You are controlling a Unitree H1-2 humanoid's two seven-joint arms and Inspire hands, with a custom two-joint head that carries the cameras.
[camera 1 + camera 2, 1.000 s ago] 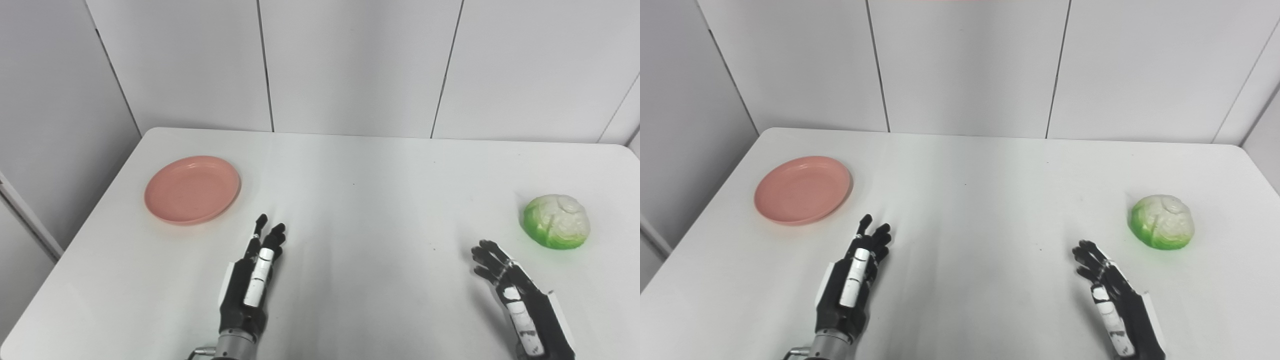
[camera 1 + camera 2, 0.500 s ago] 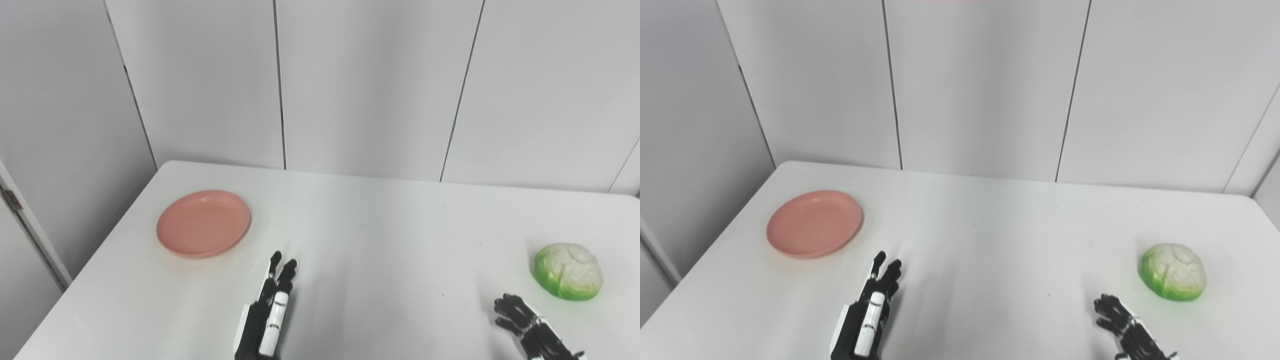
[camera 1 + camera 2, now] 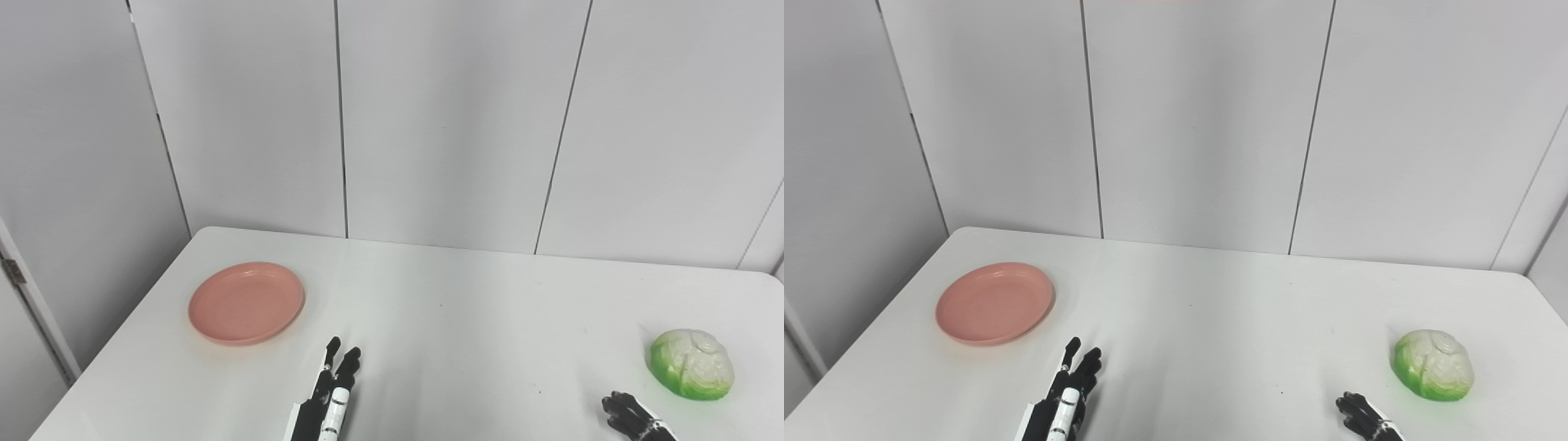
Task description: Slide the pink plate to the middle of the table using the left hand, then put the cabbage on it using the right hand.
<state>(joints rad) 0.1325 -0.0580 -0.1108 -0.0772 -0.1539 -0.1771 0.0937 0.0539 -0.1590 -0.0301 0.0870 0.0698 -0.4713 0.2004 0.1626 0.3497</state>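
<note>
The pink plate (image 3: 246,302) lies empty on the left part of the white table (image 3: 465,318). A green and white cabbage (image 3: 692,364) sits near the table's right edge. My left hand (image 3: 327,401) shows at the bottom edge, fingers straight and close together, holding nothing, a short way right of and nearer than the plate. Only the fingertips of my right hand (image 3: 631,418) show at the bottom right, close together and empty, just nearer and left of the cabbage. Neither hand touches its object.
Grey wall panels (image 3: 441,122) rise straight behind the table's far edge. The table's left edge (image 3: 116,349) runs close to the plate, and its right edge lies near the cabbage.
The camera has tilted upward, so the whole scene sits lower in the picture and both hands are now mostly cut off. Plate and cabbage have not moved on the table.
</note>
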